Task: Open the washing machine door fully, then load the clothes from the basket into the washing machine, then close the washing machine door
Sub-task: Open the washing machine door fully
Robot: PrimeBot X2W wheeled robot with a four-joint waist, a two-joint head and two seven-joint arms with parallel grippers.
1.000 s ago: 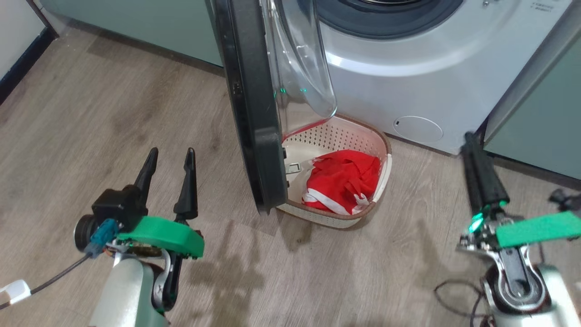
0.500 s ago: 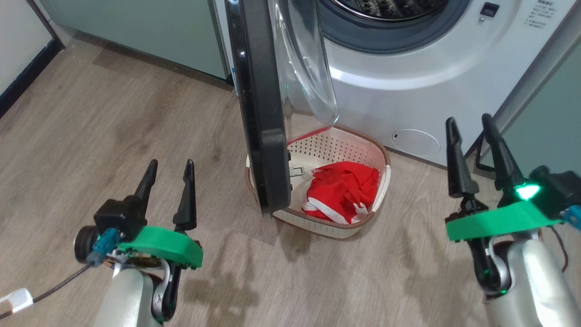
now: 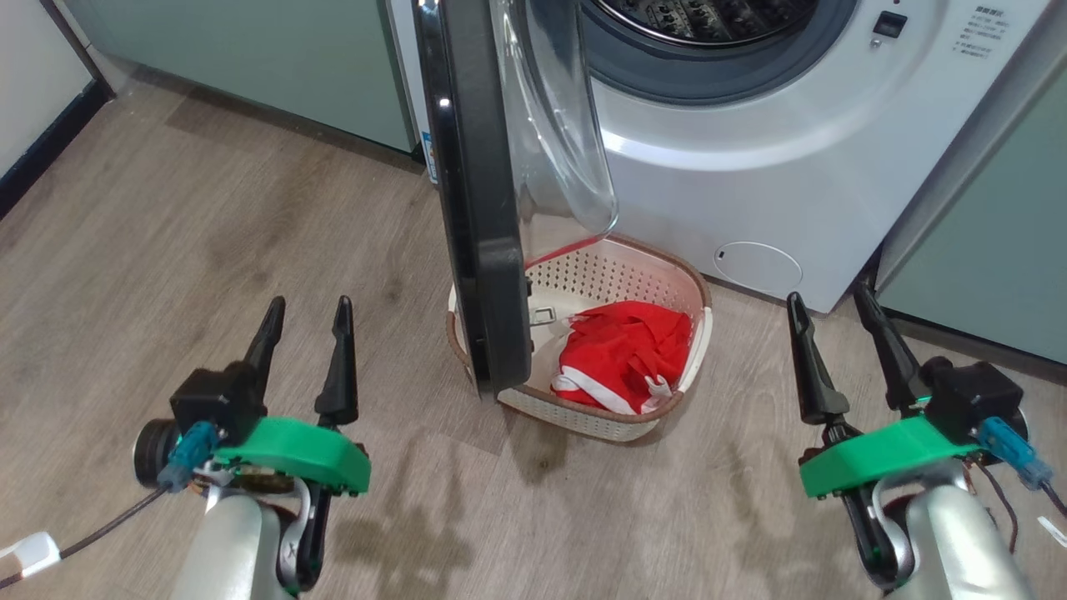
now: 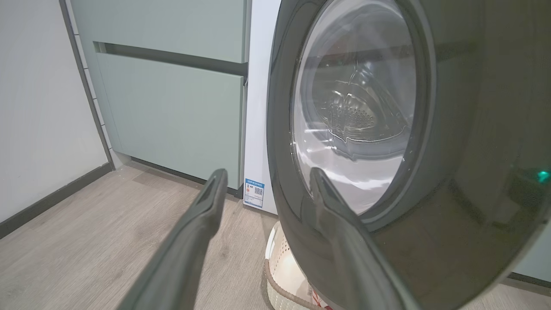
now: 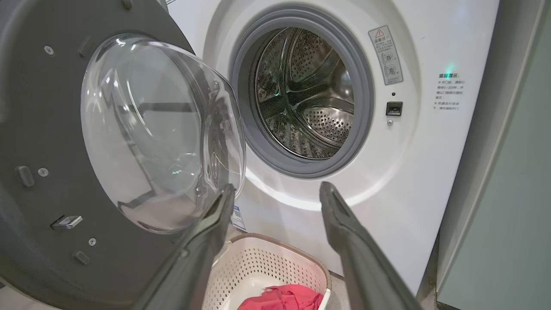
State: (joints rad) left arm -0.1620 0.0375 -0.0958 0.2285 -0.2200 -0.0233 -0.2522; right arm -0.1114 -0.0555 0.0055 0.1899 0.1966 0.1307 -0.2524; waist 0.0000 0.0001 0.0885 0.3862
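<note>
At the lower left of the head view, the left gripper [image 3: 308,304] hangs spread and empty. At the lower right, the right gripper [image 3: 825,295] is spread and empty too. Between them at centre, the washing machine door [image 3: 483,208] stands open, edge-on, covering the left side of the basket [image 3: 702,300]. The clothes [image 3: 625,350] lie in the basket, on the floor before the washing machine [image 3: 750,183] at the upper right.

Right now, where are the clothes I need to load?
Head view: the clothes lie in the right half of the basket on the floor, just right of the open washing machine door and in front of the washing machine.
</note>
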